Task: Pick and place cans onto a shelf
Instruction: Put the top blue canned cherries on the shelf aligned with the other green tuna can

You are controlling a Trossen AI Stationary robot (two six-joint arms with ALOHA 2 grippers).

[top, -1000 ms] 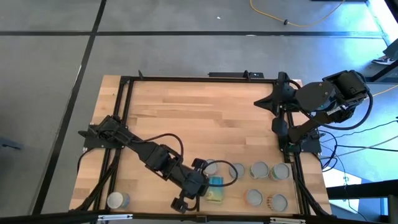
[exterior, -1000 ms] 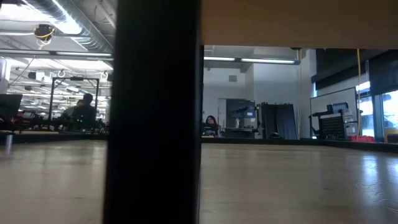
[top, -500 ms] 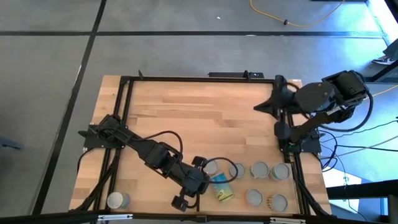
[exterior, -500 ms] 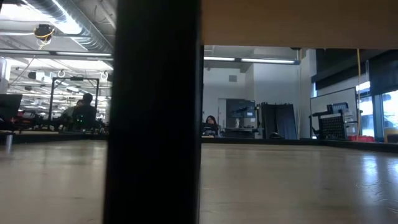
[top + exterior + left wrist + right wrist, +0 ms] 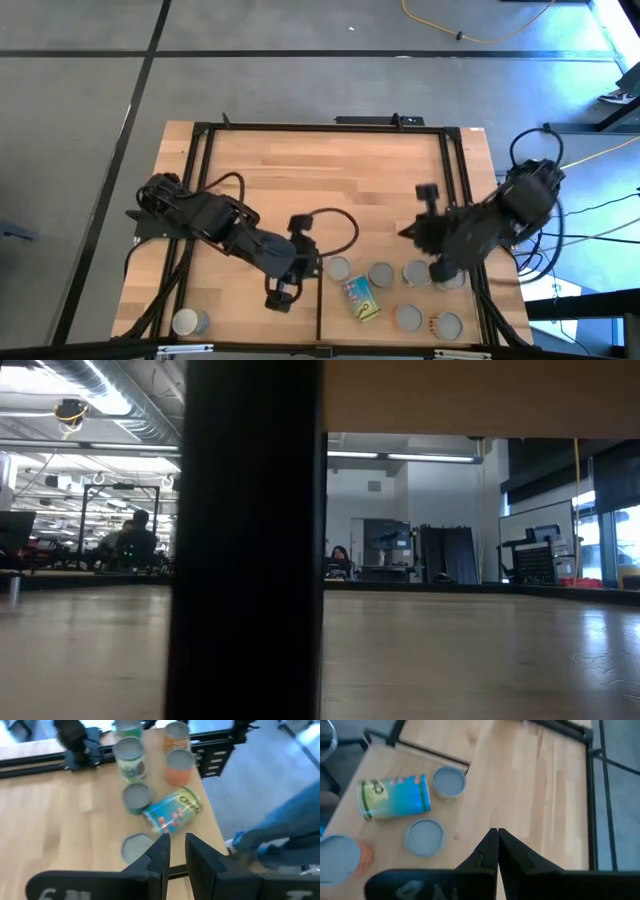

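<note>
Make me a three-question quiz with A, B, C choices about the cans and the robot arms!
1. Where does the lone can stand?
A. on the left arm's side of the table
B. on the right arm's side
C. inside a gripper

2. How many cans lie on their side?
A. none
B. one
C. three

3. How are the right gripper and its fingers?
A. wide open
B. shut on nothing
C. shut on a can

Answers:
1. A, it stands by itself at the table's corner on the left arm's side.
2. B, only the blue-and-yellow can lies down.
3. B, the right wrist view shows the fingers pressed together over bare wood.
</note>
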